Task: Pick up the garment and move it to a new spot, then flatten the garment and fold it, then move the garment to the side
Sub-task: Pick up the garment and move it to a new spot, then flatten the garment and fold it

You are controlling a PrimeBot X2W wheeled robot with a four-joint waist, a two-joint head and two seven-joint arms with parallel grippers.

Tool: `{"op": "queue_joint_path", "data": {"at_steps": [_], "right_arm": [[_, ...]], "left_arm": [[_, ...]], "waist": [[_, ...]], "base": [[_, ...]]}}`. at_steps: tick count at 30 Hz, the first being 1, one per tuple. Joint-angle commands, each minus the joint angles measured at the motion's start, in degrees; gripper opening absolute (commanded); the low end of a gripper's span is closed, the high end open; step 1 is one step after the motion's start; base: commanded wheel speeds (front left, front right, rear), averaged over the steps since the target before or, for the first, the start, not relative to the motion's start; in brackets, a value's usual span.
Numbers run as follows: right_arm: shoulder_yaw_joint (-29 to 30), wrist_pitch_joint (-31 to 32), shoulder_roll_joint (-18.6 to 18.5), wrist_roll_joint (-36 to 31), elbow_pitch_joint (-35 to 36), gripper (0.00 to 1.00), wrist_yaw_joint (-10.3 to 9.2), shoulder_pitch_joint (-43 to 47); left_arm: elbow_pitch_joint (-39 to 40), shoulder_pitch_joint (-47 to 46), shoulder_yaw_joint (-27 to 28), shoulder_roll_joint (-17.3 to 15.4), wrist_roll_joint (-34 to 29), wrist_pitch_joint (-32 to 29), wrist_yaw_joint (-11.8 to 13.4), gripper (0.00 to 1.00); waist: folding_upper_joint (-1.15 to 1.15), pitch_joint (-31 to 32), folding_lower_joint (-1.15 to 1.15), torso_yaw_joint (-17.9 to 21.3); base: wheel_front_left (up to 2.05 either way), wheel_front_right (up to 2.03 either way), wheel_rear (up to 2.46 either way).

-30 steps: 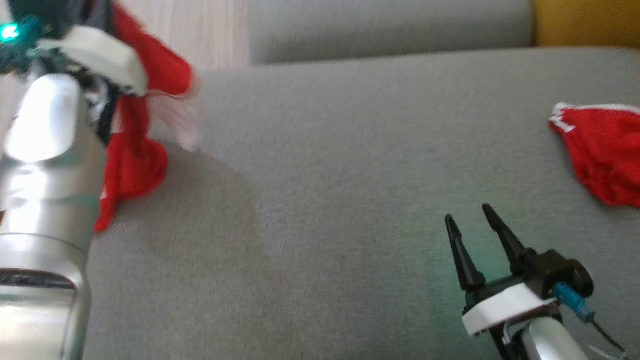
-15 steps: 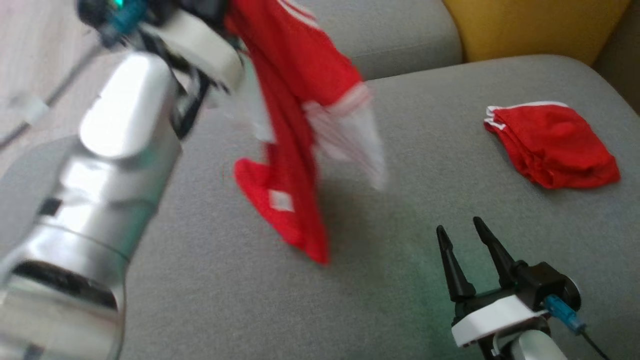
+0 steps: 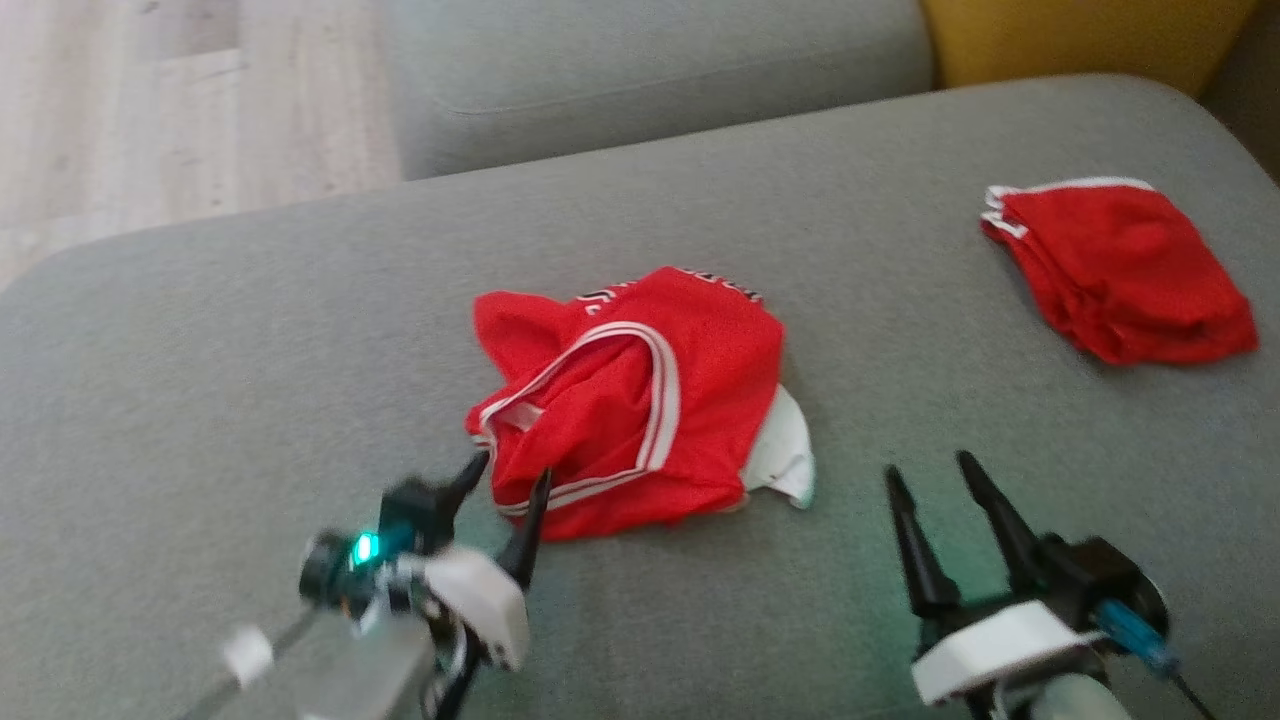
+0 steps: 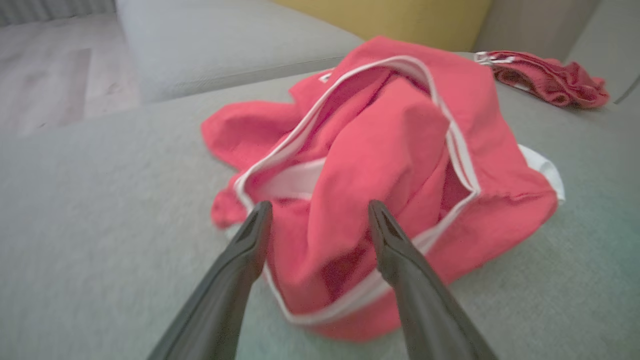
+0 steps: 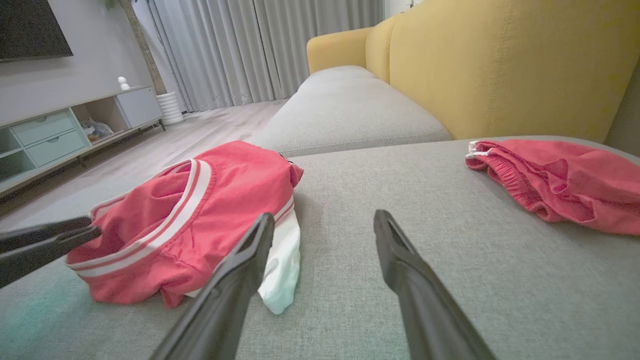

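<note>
The garment point(image 3: 640, 390), a red jersey with white trim, lies crumpled in the middle of the grey sofa cushion point(image 3: 250, 330), a white lining poking out at its right. My left gripper point(image 3: 512, 470) stands open at its near left edge, holding nothing. In the left wrist view the garment point(image 4: 380, 135) bulges just beyond the spread left gripper point(image 4: 320, 205). My right gripper point(image 3: 930, 465) is open over bare cushion, to the right of the garment. The right wrist view has the garment point(image 5: 200, 210) to the left of my right gripper point(image 5: 325, 216).
A second red garment point(image 3: 1120, 270), folded, lies at the cushion's far right point(image 5: 560, 175). A yellow backrest point(image 3: 1080, 35) rises behind it. Another grey cushion point(image 3: 640, 70) lies beyond, and wooden floor point(image 3: 120, 120) at the far left. A TV cabinet point(image 5: 50, 135) stands across the room.
The garment hung from my raised, shut left gripper. It has been let go and lies on the cushion. The left arm has come down low. The head camera has shifted.
</note>
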State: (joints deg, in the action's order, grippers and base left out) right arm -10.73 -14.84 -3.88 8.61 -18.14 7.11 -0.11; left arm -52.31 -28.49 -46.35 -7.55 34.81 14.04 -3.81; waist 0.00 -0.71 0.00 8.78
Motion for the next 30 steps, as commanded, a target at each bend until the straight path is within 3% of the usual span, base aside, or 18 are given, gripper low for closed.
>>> {"op": "queue_joint_path", "data": {"at_steps": [1, 6, 10, 15, 22, 30], "right_arm": [[-0.01, -0.16, 0.16, 0.61, 1.68, 1.0, 0.37, 0.46], [3.31, -0.16, -0.02, 0.3, 2.44, 1.0, 0.37, 4.39], [4.89, -0.16, -0.05, 0.37, 3.59, 1.0, 0.37, 7.88], [5.23, -0.16, -0.31, 0.12, 5.06, 1.0, 0.37, 11.74], [4.2, -0.16, -0.66, 0.29, 6.66, 1.0, 0.37, 13.98], [4.11, -0.16, -0.35, -0.17, 7.8, 1.0, 0.37, 15.4]], "left_arm": [[3.98, -0.32, 3.81, -0.4, -0.51, 0.91, 1.82, 1.0], [20.34, 14.13, 14.74, -0.94, -7.09, 0.94, 8.27, 1.0], [32.88, 26.04, 24.44, 0.21, -13.49, 0.95, 10.17, 1.0], [42.42, 35.91, 32.12, 2.58, -20.45, 0.95, 8.48, 1.0], [43.95, 40.86, 36.09, 3.98, -24.86, 0.96, 5.41, 1.0], [42.67, 41.89, 39.11, 4.52, -27.44, 0.96, 3.77, 1.0]], "waist": [[0.0, 0.83, 0.0, -1.8], [0.0, 3.2, 0.0, -5.88], [0.0, 5.52, 0.0, -8.33], [0.0, 8.17, 0.0, -10.06], [0.0, 10.28, 0.0, -10.23], [0.0, 11.72, 0.0, -10.51]], "base": [[0.0, 0.0, 0.0], [0.0, 0.0, 0.0], [0.0, 0.0, 0.0], [0.0, 0.0, 0.0], [0.0, 0.0, 0.0], [0.0, 0.0, 0.0]]}}
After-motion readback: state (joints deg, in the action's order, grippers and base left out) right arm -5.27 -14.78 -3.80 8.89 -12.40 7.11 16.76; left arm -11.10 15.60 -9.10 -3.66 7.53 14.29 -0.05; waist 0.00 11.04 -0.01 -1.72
